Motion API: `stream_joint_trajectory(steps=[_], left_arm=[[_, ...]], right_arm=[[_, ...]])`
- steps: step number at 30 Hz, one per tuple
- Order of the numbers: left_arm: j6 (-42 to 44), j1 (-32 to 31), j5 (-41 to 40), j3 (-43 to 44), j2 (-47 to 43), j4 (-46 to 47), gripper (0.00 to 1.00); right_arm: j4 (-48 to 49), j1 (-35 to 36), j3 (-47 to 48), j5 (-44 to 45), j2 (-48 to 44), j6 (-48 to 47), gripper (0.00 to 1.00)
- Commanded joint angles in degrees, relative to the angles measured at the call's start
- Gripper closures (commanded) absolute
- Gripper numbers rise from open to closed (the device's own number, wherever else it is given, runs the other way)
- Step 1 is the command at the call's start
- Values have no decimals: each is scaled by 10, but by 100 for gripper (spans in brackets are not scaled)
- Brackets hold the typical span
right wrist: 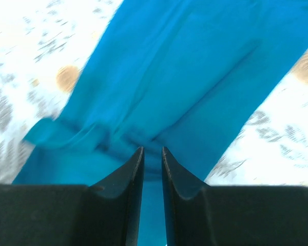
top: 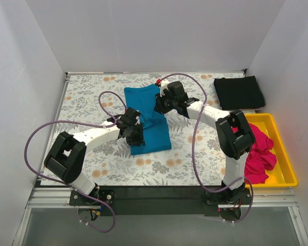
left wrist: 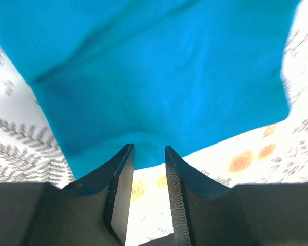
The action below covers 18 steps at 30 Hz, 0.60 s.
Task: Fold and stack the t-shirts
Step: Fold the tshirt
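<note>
Overhead, you look mid-fold on the teal t-shirt [top: 156, 137], which lies on the worktop [top: 87, 97] well left of the yellow tray [top: 285, 154]. Left wrist: left pincer [left wrist: 149, 148] slightly parted at its hem, gripping nothing. Right wrist: right pincer [right wrist: 152, 149] nearly closed but empty, above the cloth.

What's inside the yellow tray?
A crumpled pink shirt lies in the yellow tray. The right arm hides part of the shirt, and anything underneath the shirt cannot be seen.
</note>
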Motion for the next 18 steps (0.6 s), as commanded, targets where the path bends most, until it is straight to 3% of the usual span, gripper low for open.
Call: stream_joint_trajectory(steps=[1, 7, 18], left_arm=[[-2, 1, -47, 38, -25, -8, 71], [-12, 1, -36, 34, -31, -11, 71], [-23, 2, -85, -7, -96, -43, 70]], right_arm=[[11, 1, -50, -97, -67, -5, 74], [24, 24, -109, -175, -72, 3, 75], [81, 63, -79, -201, 28, 19, 78]])
